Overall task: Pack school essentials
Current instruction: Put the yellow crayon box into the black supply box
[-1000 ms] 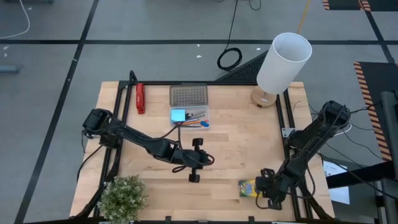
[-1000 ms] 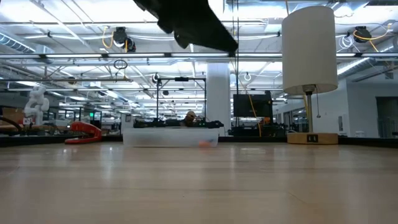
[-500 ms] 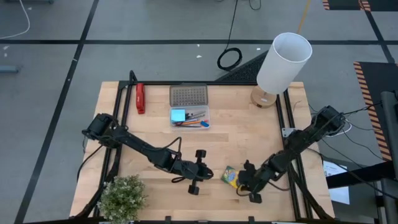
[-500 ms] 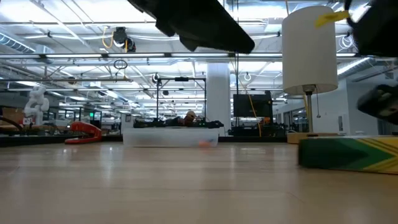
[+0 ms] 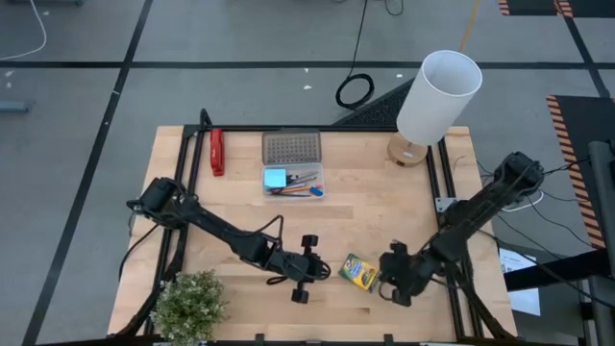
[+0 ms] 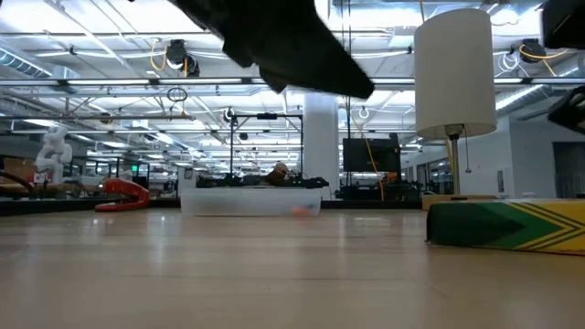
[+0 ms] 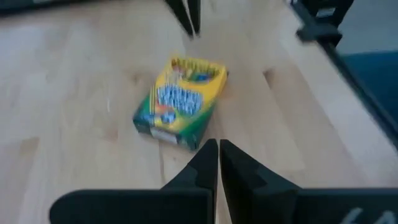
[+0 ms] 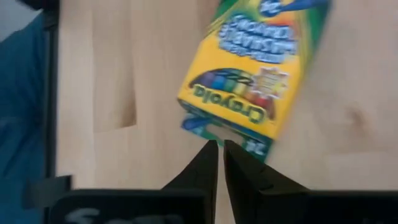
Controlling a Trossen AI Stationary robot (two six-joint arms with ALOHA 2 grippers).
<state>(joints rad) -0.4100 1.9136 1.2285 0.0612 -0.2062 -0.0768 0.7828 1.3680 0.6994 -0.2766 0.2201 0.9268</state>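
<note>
Dark fingers of the right gripper point(image 8: 216, 163) are pressed together with nothing between them, their tips just short of the end of the green-yellow crayon box point(image 8: 254, 79); whether they touch it is unclear. In the high view the right gripper point(image 5: 392, 279) sits near the table's front edge, with the crayon box point(image 5: 358, 273) lying flat on the wooden table point(image 5: 375, 197) just beside it, between the two grippers. The left gripper point(image 7: 218, 155) also has its fingers closed on nothing, pointing at the box point(image 7: 180, 102) from the other side, a little apart from it. In the high view the left gripper point(image 5: 306, 268) hangs near the table's middle front. Farther back lies a clear tray point(image 5: 293, 181) holding the blue square note pad point(image 5: 276, 178) and pencils. A red stapler point(image 5: 217, 152) lies at the rear left, a white-shaded lamp point(image 5: 437, 96) at the rear right, and a potted plant point(image 5: 189, 304) at the front left.
</note>
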